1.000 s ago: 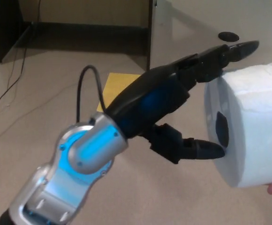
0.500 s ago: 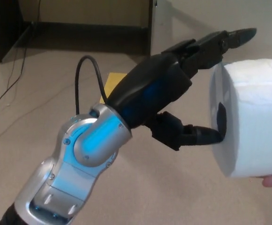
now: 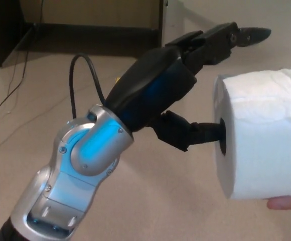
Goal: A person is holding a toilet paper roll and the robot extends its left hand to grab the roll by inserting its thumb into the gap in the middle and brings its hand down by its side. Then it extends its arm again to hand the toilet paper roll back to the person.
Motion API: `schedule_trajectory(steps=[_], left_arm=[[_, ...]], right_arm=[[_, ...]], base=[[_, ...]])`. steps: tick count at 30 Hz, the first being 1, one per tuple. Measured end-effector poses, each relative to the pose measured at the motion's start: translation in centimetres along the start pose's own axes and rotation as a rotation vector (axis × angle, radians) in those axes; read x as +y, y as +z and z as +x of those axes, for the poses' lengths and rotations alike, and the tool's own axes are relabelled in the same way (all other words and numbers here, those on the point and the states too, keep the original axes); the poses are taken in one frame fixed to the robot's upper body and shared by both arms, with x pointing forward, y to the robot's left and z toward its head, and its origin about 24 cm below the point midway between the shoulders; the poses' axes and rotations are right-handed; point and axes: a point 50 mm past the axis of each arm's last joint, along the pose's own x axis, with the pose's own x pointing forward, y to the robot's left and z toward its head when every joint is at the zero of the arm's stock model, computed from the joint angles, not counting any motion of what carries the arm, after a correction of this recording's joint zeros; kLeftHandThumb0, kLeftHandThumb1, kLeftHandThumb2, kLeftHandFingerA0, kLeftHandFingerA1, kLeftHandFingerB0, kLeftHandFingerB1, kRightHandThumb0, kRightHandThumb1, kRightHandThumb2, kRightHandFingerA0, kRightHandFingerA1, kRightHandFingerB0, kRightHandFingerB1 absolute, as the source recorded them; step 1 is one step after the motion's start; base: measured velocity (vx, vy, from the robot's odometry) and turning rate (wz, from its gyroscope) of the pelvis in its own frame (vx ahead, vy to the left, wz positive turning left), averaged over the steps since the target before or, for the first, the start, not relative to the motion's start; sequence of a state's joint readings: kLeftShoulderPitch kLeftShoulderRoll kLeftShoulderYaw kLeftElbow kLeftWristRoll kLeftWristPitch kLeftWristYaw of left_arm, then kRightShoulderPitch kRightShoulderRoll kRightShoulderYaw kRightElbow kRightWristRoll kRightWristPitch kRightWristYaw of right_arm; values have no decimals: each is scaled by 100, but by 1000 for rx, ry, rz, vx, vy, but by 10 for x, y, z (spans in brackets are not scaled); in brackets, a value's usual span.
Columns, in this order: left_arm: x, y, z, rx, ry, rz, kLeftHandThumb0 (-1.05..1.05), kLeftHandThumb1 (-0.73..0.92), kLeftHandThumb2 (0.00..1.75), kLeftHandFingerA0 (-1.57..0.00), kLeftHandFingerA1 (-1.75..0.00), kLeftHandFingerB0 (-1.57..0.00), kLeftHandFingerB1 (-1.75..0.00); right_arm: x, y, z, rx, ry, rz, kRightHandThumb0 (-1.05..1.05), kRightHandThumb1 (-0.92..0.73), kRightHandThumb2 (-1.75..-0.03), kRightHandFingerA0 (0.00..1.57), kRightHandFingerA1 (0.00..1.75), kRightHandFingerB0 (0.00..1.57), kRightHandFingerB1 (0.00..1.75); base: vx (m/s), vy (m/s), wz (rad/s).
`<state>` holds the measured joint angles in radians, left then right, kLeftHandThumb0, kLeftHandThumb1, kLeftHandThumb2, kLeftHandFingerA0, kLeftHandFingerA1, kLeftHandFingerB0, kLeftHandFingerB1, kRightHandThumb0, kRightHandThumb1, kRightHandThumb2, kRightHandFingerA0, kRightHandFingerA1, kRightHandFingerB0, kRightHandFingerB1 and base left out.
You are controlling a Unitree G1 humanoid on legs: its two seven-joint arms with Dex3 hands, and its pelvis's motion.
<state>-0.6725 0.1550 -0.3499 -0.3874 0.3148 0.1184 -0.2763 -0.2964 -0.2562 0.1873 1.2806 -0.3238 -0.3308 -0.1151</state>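
Toilet paper roll (image 3: 266, 135): right side of the frame, lying on its side, flat end and core hole facing picture left; white, plump, outer wrap slightly ragged on top.
Support: a person's fingertip (image 3: 286, 203) shows under the roll at the lower right edge; the rest of the person is out of frame.
Left hand (image 3: 195, 85): centre to upper right, reaching in from the lower left on a silver-and-blue forearm (image 3: 80, 170).
Thumb (image 3: 203, 133): tip is inside the core hole; how deep cannot be told.
Fingers (image 3: 226, 37): stretched out straight above and beyond the roll's top edge, apart from the paper.
Hand state: spread wide, nothing clamped yet; roll sits between thumb and fingers.
Right hand: not visible.
Step in hand (judgement): seating the thumb, then closing on the roll.
How to do it well: push the thumb further along the core axis, keeping it level with the hole so it does not lever the roll off the person's fingers; then bring the fingers down onto the top wrap. Squeeze gently, since the paper looks soft and will give.
Risk: closing early with a shallow thumb may let the roll pivot and slip.
Containers: none seen; the core hole is the only cavity, and it holds the thumb tip.
Background: beige carpet (image 3: 30, 110), dark furniture (image 3: 5, 30) in the upper left.
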Motion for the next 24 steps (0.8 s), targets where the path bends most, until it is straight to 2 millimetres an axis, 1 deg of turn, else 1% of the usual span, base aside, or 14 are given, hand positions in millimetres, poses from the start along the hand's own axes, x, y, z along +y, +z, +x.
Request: schedule_trajectory(steps=[5,7,9,10,11,16,17,18,19,20,21,22,23,24], left_arm=[[-6,3,3,-10,-11,-16,-41,40,61,-26,-39,-22,-35],[-11,4,5,-15,-18,-27,-44,38,61,-28,-40,-23,-35],[-16,5,8,-17,-22,-41,-45,38,61,-29,-39,-25,-35],[-20,5,9,-18,-23,-53,-39,42,53,-33,-34,-27,-30],[-23,6,10,-19,-25,-62,-48,38,63,-28,-40,-23,-35],[-42,4,18,-17,-24,-108,-51,38,64,-32,-43,-19,-36],[-46,2,20,-14,-23,-113,-49,38,63,-32,-43,-18,-35],[-49,1,21,-11,-22,-120,-49,38,63,-32,-43,-18,-35],[-52,0,23,-8,-19,-129,-21,34,83,-39,-59,-12,-47],[-56,-1,24,-9,-16,-138,-21,34,83,-39,-59,-12,-47],[-59,-3,25,-9,-16,-148,-26,60,58,-67,-56,-29,-32],[-61,-3,26,-10,-16,-156,-26,74,62,-85,-95,-41,-34],[-63,-3,27,-16,-15,-170,-19,78,64,-101,-82,-59,-38],[-65,-2,28,-22,-16,-184,-19,78,64,-101,-82,-59,-38]], right_arm=[[0,0,0,0,0,-2,-37,-58,-58,70,50,26,30],[0,1,0,-1,-1,-1,-36,-57,-58,73,53,26,30],[0,1,0,-2,0,0,-38,-58,-57,75,53,27,29],[1,1,0,-3,1,0,-37,-58,-58,74,54,26,30],[1,1,0,-3,1,0,-38,-58,-58,75,54,26,30],[1,3,1,-7,3,-7,-40,-59,-60,76,58,26,31],[1,3,1,-9,3,-8,-38,-57,-57,80,63,27,30],[0,4,2,-11,1,-8,-38,-57,-57,80,63,27,30],[0,5,2,-13,0,-5,-37,-58,-58,78,61,26,30],[0,6,2,-14,-1,-3,-37,-58,-58,78,61,26,30],[0,6,3,-15,-1,-3,-37,-58,-58,78,58,26,30],[1,7,3,-16,0,-2,-37,-58,-58,78,56,26,30],[1,7,3,-16,1,-2,-37,-58,-58,76,55,26,30],[1,7,3,-16,1,-2,-37,-58,-58,76,55,26,30]], base=[[0,0,0],[0,0,0],[0,0,0],[0,0,0],[0,0,0],[0,0,0],[0,0,0],[0,0,0],[0,0,0],[0,0,0],[0,0,0],[0,0,0],[0,0,0],[0,0,0]])
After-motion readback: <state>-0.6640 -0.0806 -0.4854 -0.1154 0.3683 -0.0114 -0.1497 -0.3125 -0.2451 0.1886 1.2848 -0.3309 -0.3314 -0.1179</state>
